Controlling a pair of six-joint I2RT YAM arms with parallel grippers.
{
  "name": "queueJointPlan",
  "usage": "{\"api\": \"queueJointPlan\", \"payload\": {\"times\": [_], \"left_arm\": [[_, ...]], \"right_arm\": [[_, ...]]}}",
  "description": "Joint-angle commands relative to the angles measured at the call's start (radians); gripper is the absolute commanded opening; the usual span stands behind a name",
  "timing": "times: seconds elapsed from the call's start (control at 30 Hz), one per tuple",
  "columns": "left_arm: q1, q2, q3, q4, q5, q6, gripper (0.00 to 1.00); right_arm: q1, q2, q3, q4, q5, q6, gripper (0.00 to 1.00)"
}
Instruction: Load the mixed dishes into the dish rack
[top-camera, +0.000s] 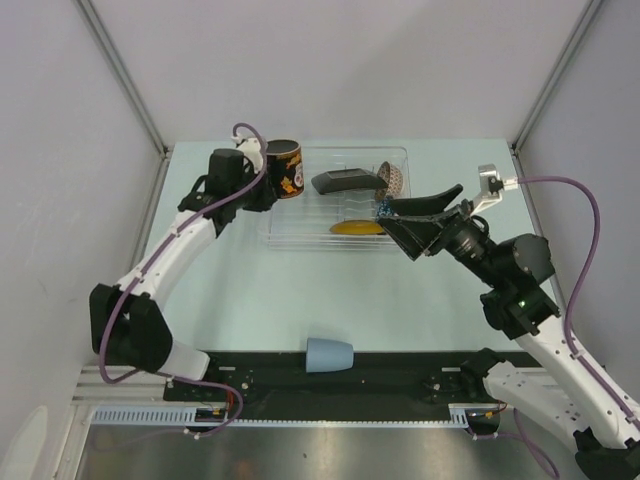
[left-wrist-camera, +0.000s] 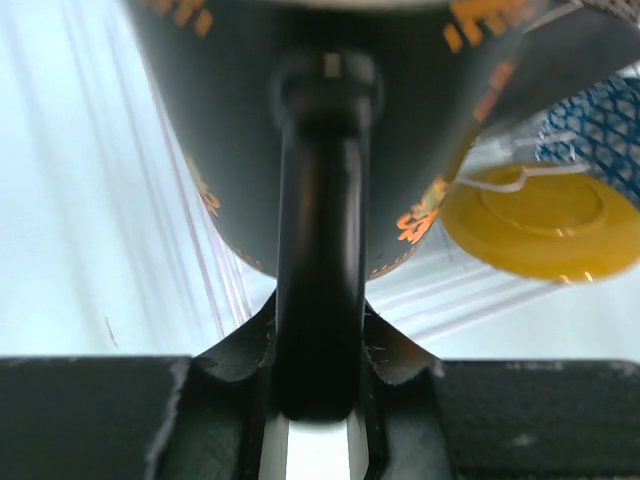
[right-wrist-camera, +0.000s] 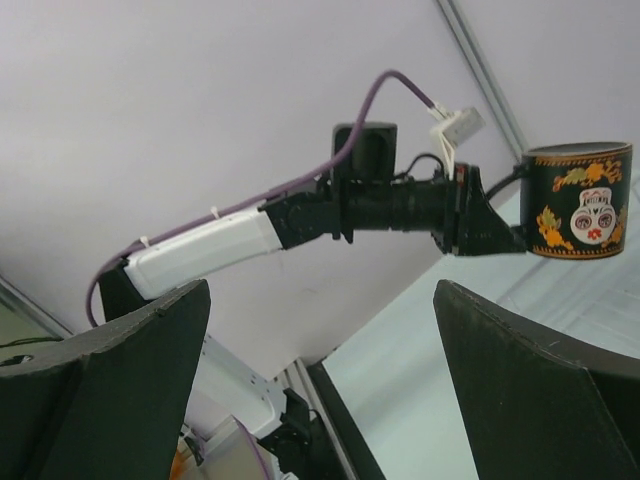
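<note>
Left wrist: glossy dark mug (left-wrist-camera: 225, 130), round yellow saucer (left-wrist-camera: 540, 230).

Upside-down dark mug (top-camera: 285, 168) w/ skull print, lifted at clear rack's (top-camera: 300, 228) 10 o'clock corner. Inside rack: black plate (top-camera: 345, 181) ctr, cream bowl (top-camera: 391, 178) at 2, blue bowl (left-wrist-camera: 600, 135) at 3, yellow saucer (top-camera: 357, 228) at 6. Light-blue cup (top-camera: 329, 354) on its side, table's (top-camera: 240, 290) 6 o'clock edge.

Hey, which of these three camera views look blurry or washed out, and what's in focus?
Top view: evenly lit and sharp, though the clear dish rack looks faint and the metal strip in front glares. Left wrist view: the dark mug fills the frame out of focus, the yellow saucer soft too. Right wrist view: its own fingers are blurred dark shapes; the mug is crisp.
</note>
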Motion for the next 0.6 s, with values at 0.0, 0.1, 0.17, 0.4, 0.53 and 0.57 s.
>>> {"api": "queueJointPlan", "payload": {"times": [0.0,0.1,0.17,0.4,0.53,0.57], "left_arm": [[-0.017,0.035,0.151,0.207,-0.087,0.038,0.00],[-0.024,0.103,0.187,0.218,-0.105,0.033,0.00],[-0.027,0.153,0.217,0.222,-0.104,0.025,0.00],[-0.043,0.291,0.303,0.241,-0.096,0.004,0.00],[-0.044,0.351,0.360,0.259,-0.098,0.002,0.00],[-0.046,0.360,0.365,0.267,-0.111,0.004,0.00]], "right_arm": [[-0.001,-0.009,-0.016,-0.076,0.036,-0.034,1.00],[-0.004,-0.005,-0.017,-0.078,0.042,-0.033,1.00],[-0.013,-0.005,-0.016,-0.078,0.042,-0.031,1.00],[-0.080,0.021,-0.017,-0.075,-0.007,-0.010,1.00],[-0.122,0.044,-0.020,-0.076,-0.049,-0.002,1.00],[-0.134,0.050,-0.022,-0.075,-0.059,0.001,1.00]]}}
